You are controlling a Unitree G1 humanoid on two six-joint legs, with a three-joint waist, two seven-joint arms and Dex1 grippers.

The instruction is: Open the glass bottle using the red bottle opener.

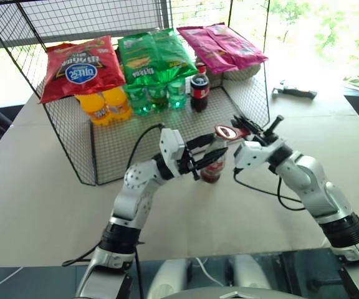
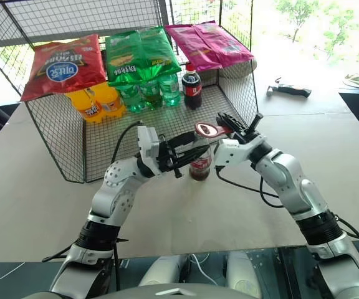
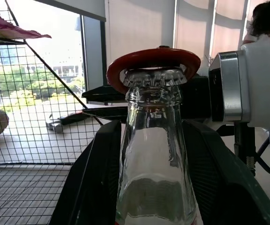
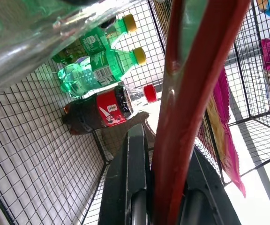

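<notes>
A: Where was the bottle [image 1: 212, 167]?

B: It stood up straight on the desk [image 1: 42, 187], just in front of the open side of the wire basket [image 1: 73, 134]. It was between the two arms.

A: Did anything hold it?

B: Yes. The left end effector [image 1: 203, 157] came in from the left side, and its two black fingers were clamped on the bottle's neck, one on each side. In the left wrist view the glass neck rose up right between those fingers.

A: And the opener [image 1: 227, 132]?

B: The right end effector [image 1: 245, 128] had its fingers pressed together on the opener's handle. It reached in from the right. The red ring sat on top of the bottle, around the cap [image 3: 156, 77]. The far side of the ring was up above the cap, so the ring looked tilted.

A: So the cap was on?

B: Yes, the cap was on the bottle.

A: What was in the basket?

B: Orange bottles [image 1: 105, 106], green bottles [image 1: 157, 94] and a dark cola bottle [image 1: 199, 89] stood at the back. Bags of chips lay on top: a red bag [image 1: 80, 67], a green bag [image 1: 154, 56] and a pink bag [image 1: 223, 45]. They were all well apart from the glass bottle.

A: Anything else?

B: A small dark tool [image 1: 296, 92] lay far off on the desk, to the right.
</notes>
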